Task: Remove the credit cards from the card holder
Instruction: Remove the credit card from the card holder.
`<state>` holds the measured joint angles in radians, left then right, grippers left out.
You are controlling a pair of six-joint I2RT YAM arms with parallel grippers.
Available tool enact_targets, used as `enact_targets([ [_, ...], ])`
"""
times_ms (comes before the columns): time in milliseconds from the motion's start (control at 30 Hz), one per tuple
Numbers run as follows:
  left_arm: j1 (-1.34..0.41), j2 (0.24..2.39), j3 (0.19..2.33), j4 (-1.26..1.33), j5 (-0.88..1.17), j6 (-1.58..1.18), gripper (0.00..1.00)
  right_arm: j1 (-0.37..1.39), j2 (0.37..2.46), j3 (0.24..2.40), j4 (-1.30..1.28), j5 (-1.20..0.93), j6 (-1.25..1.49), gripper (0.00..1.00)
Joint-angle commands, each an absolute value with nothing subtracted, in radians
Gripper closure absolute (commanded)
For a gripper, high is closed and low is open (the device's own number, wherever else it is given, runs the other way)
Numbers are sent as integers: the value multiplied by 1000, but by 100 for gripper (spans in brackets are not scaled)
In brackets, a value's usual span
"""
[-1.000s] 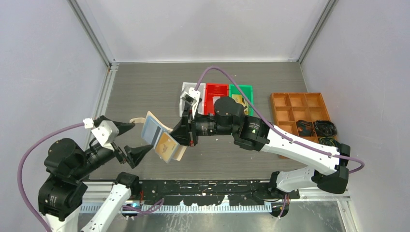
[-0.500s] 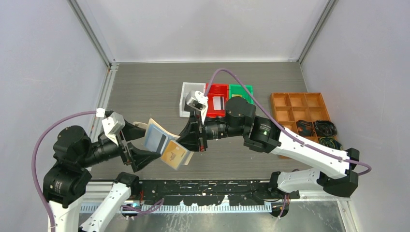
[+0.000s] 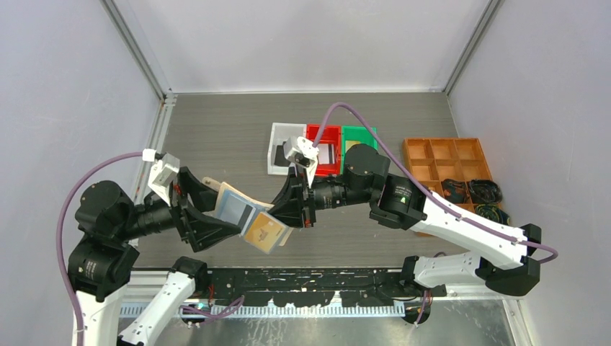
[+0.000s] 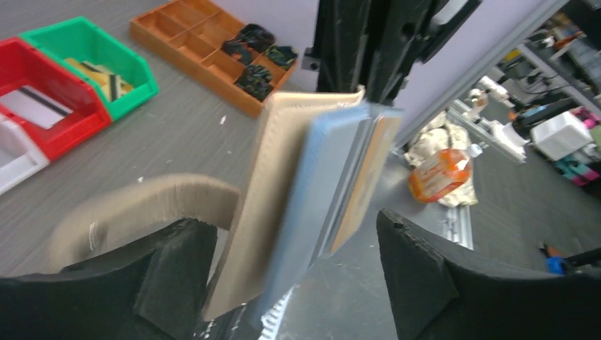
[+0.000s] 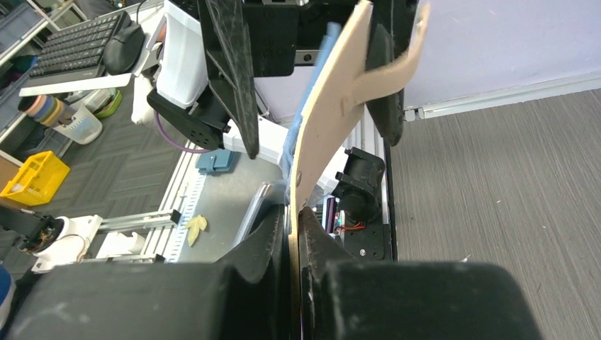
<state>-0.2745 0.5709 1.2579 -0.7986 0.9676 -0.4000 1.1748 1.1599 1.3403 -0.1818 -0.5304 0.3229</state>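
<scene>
The beige card holder hangs in the air above the table's near edge, folded open, with a blue sleeve and an orange card facing up. My right gripper is shut on its beige cover from the right. My left gripper is open, its jaws either side of the holder's free left edge. In the left wrist view the holder stands edge-on between the fingers, with the orange card on its right face. Its snap tab curls to the left.
Behind the arms stand a white bin with a black card, a red bin with a white-grey striped card, and a green bin. An orange compartment tray with dark items lies at the right.
The right arm has carried the holder a little nearer and to the right. The left gripper has come forward until the holder's free edge lies between its jaws.
</scene>
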Motion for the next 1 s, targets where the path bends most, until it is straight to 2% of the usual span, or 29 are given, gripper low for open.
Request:
enact_targets([
  [0,-275,586,1258,-619,1056,-543,25,1173,1128,1339,-126,-531,307,99],
  [133,-276,583,1254,-624,1028,-523,60,1173,1120,1333,-119,-525,307,99],
  [200,-275,578,1251,-624,1011,-517,69,1173,1115,1329,-114,-521,308,99],
  [267,-276,578,1252,-622,1005,-518,71,1173,1109,1327,-113,-507,309,98],
  [333,-275,580,1252,-621,997,-516,75,1173,1102,1324,-113,-485,311,91],
  [367,-275,579,1252,-621,985,-515,81,1173,1096,1323,-114,-473,311,84],
  [467,-275,582,1263,-641,930,-489,93,1173,1085,1331,-155,-392,307,55],
  [533,-275,589,1281,-676,894,-460,96,1171,1071,1349,-218,-295,295,42],
  [667,-275,597,1280,-747,823,-401,100,1155,999,1358,-290,-50,296,30],
  [800,-275,629,1282,-825,677,-310,100,1148,916,1351,-285,152,332,26],
  [900,-275,649,1292,-870,558,-203,100,1149,910,1365,-297,181,368,27],
  [967,-275,652,1293,-873,531,-170,100,1148,937,1369,-289,127,423,29],
])
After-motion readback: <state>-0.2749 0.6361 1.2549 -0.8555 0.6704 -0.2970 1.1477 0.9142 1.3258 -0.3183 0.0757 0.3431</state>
